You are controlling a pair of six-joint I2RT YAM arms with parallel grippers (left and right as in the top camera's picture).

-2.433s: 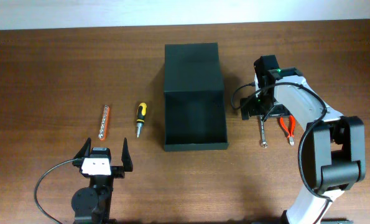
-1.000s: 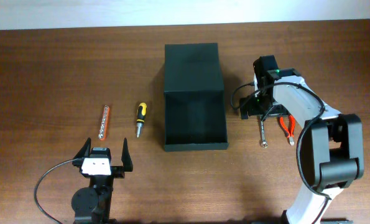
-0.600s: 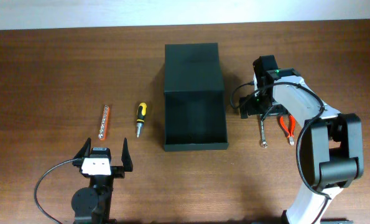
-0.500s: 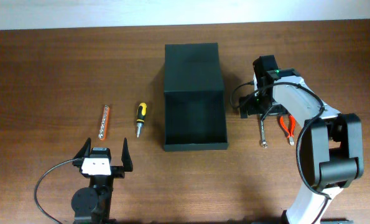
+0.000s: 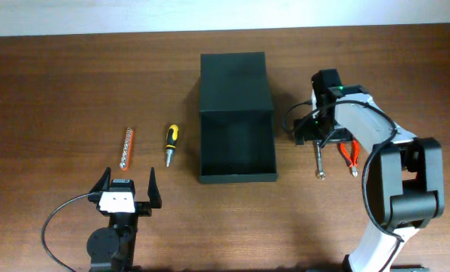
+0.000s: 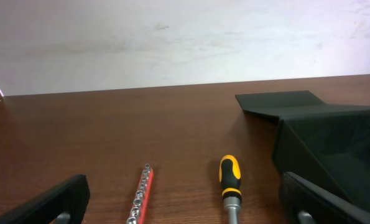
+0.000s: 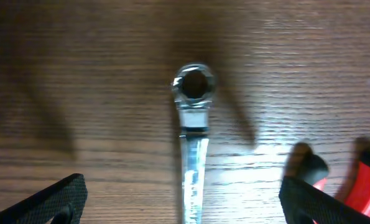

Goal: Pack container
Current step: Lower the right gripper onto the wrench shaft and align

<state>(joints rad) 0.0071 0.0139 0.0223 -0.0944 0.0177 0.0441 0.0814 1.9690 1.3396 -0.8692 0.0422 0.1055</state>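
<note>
The dark green-black container [image 5: 237, 143] stands open at the table's middle, its flap lid lying back on the far side; it also shows in the left wrist view [image 6: 334, 143]. My right gripper [image 5: 318, 138] is open and hangs right of the container, over a silver wrench [image 5: 318, 160]. In the right wrist view the wrench [image 7: 194, 118] lies between the open jaws of the right gripper [image 7: 188, 208], untouched. My left gripper [image 5: 126, 187] is open and empty near the front edge, and shows in its wrist view [image 6: 185, 211].
A yellow-black screwdriver [image 5: 170, 142] and an orange socket rail [image 5: 127, 147] lie left of the container, both ahead of the left gripper [image 6: 229, 180] [image 6: 141, 193]. Red-handled pliers [image 5: 351, 155] [image 7: 365, 186] lie just right of the wrench.
My right gripper has shifted slightly to the right above the wrench. The left arm and all the objects have stayed still.
</note>
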